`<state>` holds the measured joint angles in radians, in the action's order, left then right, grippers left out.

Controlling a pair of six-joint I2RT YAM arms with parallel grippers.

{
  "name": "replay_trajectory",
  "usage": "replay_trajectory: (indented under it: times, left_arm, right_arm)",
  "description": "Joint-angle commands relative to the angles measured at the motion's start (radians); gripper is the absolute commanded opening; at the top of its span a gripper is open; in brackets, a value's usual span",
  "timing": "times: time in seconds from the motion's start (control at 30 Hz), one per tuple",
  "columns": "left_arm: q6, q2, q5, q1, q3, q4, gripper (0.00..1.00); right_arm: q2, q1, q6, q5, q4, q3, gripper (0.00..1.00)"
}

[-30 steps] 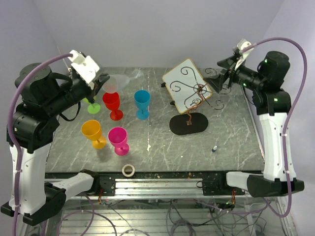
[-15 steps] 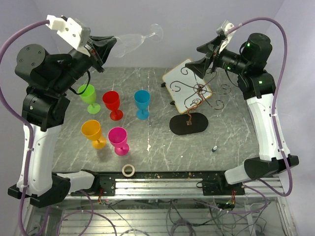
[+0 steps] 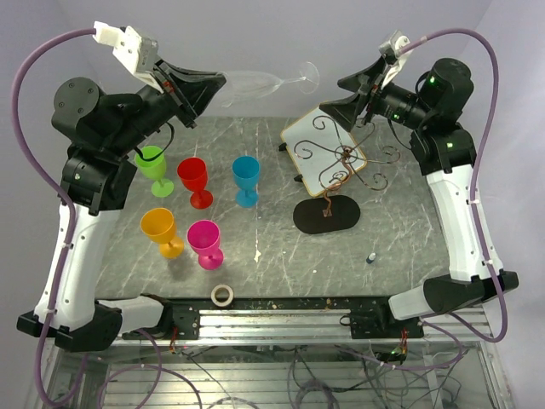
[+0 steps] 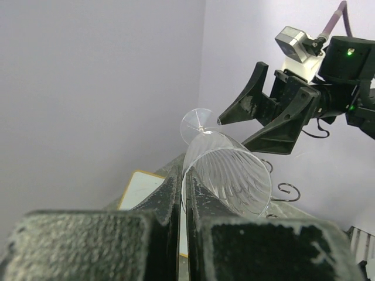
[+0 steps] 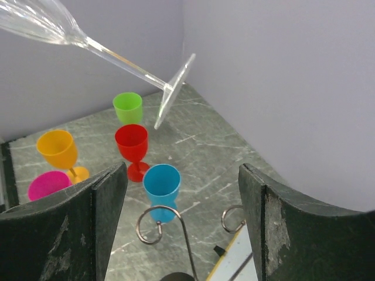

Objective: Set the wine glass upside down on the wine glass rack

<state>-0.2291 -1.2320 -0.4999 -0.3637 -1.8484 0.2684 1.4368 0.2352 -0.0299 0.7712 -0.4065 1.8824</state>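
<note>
Clear, finely ribbed, thin-stemmed wine glass (image 4: 228,175), possibly plastic.

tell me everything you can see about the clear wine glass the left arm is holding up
The wine glass is clear and glass-like, with fine swirled ribbing on a tall bowl, a thin straight stem and a flat round foot. It looks empty and whole. It lies roughly sideways in the air, well above the table, with its foot pointing toward the right gripper but apart from it. Only the left gripper touches it, shut on the rim end of the bowl.
</note>
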Motion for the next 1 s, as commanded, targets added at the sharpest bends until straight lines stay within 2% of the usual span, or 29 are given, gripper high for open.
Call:
replay_trajectory:
  times: [0.0, 0.23, 0.67, 0.87, 0.97]
  left_arm:
    - [-0.036, 0.005, -0.061, -0.006, 0.015, -0.084, 0.07]
    - [-0.052, -0.006, -0.094, -0.007, 0.05, -0.112, 0.07]
    - [-0.036, -0.003, -0.101, -0.007, 0.06, -0.108, 0.07]
    - [-0.023, -0.01, -0.098, -0.007, 0.058, -0.101, 0.07]
    - [-0.017, -0.013, -0.103, -0.007, 0.059, -0.097, 0.07]
  right_arm:
    - [-0.008, 0.012, 0.123, 0.037, 0.106, -0.02, 0.75]
    - [0.003, 0.013, 0.255, 0.072, 0.213, -0.069, 0.61]
    - [0.043, 0.013, 0.384, 0.103, 0.317, -0.105, 0.29]
    - [0.048, 0.012, 0.427, 0.121, 0.359, -0.127, 0.19]
    - [0.043, 0.012, 0.418, 0.105, 0.349, -0.134, 0.03]
